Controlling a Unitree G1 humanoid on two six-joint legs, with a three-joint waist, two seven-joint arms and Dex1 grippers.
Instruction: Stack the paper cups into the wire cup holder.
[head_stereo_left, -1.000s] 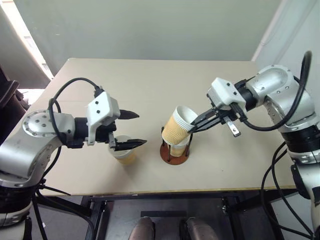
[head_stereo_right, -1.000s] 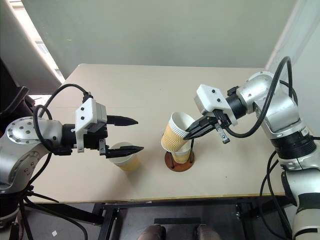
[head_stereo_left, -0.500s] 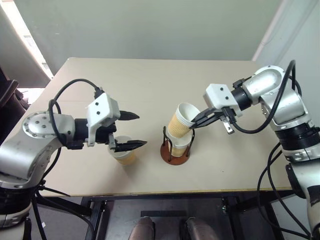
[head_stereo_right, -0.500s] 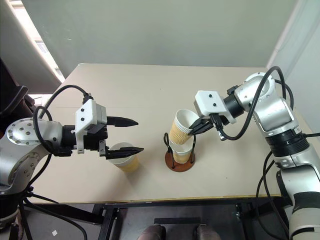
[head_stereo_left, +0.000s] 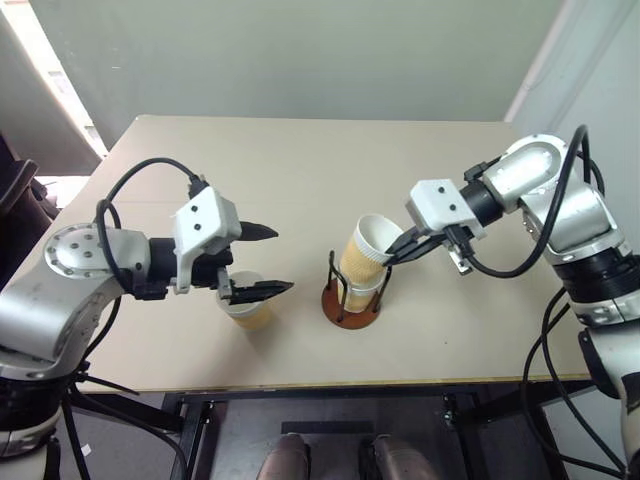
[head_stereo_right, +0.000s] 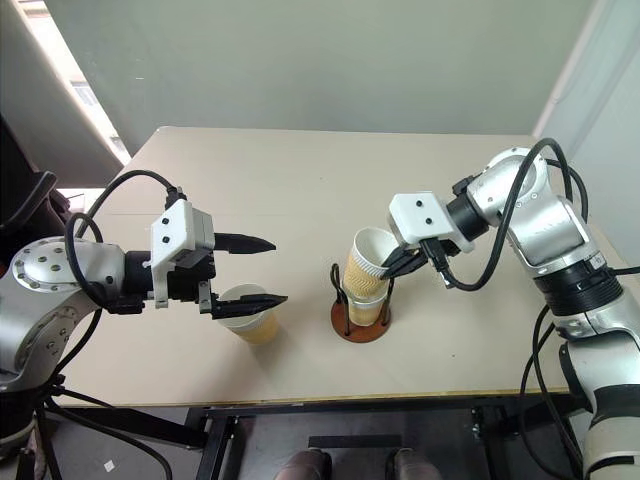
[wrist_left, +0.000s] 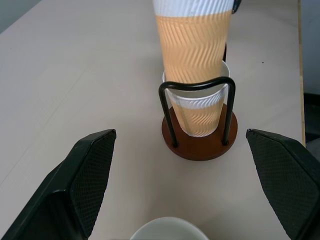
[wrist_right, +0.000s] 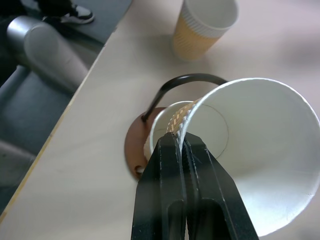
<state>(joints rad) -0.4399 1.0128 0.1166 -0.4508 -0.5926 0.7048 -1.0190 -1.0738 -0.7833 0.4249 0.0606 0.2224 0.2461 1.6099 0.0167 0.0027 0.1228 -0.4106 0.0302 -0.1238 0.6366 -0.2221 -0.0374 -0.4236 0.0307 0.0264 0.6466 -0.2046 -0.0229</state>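
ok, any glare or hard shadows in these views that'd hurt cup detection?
Left eye view: the window strip at the upper left is blown out white, but the table is evenly lit, no glare. Left wrist view: shadows around the wire cup holder are soft. Right wrist view: the held cup is bright inside, its bottom ring still readable above the right end effector.
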